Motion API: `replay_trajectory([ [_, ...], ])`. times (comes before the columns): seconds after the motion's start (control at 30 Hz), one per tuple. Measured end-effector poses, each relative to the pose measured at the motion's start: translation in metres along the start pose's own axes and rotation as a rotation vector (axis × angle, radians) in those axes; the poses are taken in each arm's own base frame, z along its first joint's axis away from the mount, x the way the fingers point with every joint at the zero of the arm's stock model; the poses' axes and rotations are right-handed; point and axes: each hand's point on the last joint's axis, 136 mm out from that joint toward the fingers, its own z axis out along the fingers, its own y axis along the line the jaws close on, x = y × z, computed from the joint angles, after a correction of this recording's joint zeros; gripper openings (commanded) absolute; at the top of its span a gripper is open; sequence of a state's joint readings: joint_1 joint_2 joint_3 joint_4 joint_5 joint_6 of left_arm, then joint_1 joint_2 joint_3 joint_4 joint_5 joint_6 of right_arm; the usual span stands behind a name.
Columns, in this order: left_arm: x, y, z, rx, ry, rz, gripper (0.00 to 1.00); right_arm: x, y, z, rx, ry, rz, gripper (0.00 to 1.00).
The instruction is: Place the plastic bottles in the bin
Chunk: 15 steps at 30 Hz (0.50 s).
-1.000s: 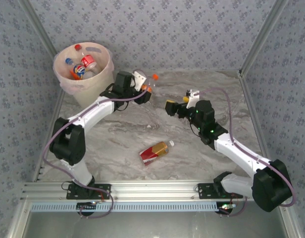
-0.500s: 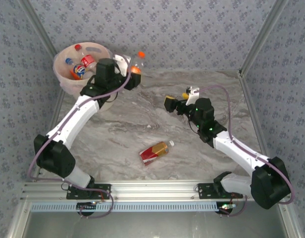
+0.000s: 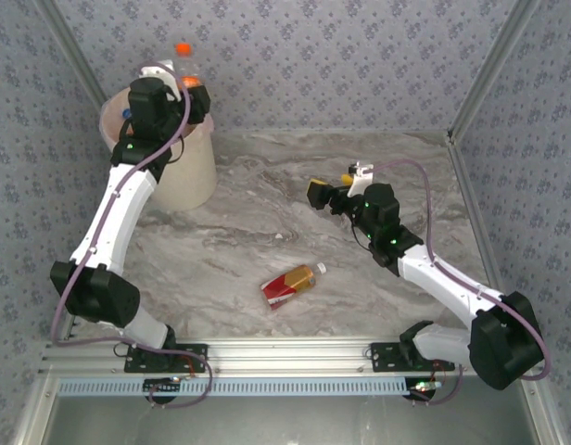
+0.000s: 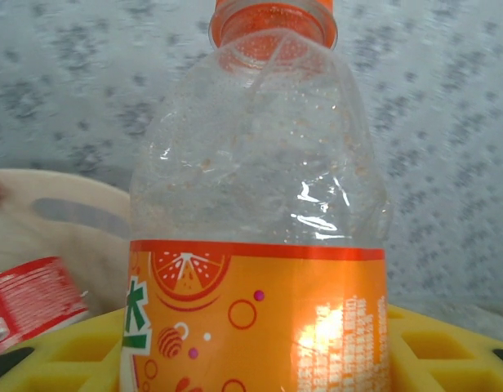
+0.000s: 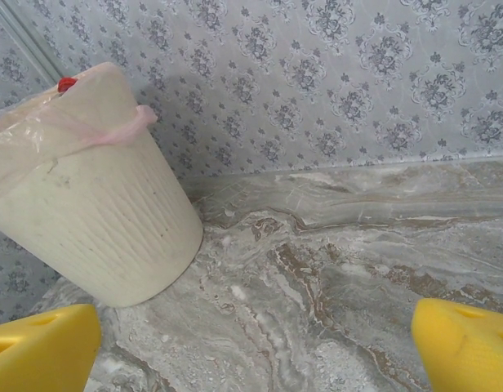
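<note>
No legible text — just blurred white small print on the orange-label bottle (image 4: 260, 318) and red-label bottle (image 4: 31, 298)

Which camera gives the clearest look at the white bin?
The right wrist view: the bin stands unobstructed, its ribbed side and pink liner plain. The top external view has it from above, half covered by the left arm. The left wrist view catches a strip of rim behind the orange bottle.

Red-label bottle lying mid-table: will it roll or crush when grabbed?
The red-label bottle lies on its side on the smooth table, so a nudge would likely roll it. Its thin plastic probably dents under a squeeze, as the orange bottle looks creased.
</note>
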<state>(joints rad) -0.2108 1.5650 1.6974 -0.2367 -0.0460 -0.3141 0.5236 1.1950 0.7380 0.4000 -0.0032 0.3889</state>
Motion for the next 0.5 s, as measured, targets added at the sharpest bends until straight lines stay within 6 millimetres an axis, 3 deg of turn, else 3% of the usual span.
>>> replay_trajectory([
  [0.2, 0.003, 0.032, 0.025, -0.123, 0.003, -0.093, 0.47, 0.0, 0.001, 0.0, 0.005, -0.002, 0.004, 1.0],
  [0.5, 0.022, 0.057, 0.05, -0.234, 0.04, -0.166, 0.52, 0.002, 0.001, -0.001, 0.012, 0.006, 0.005, 1.0],
])
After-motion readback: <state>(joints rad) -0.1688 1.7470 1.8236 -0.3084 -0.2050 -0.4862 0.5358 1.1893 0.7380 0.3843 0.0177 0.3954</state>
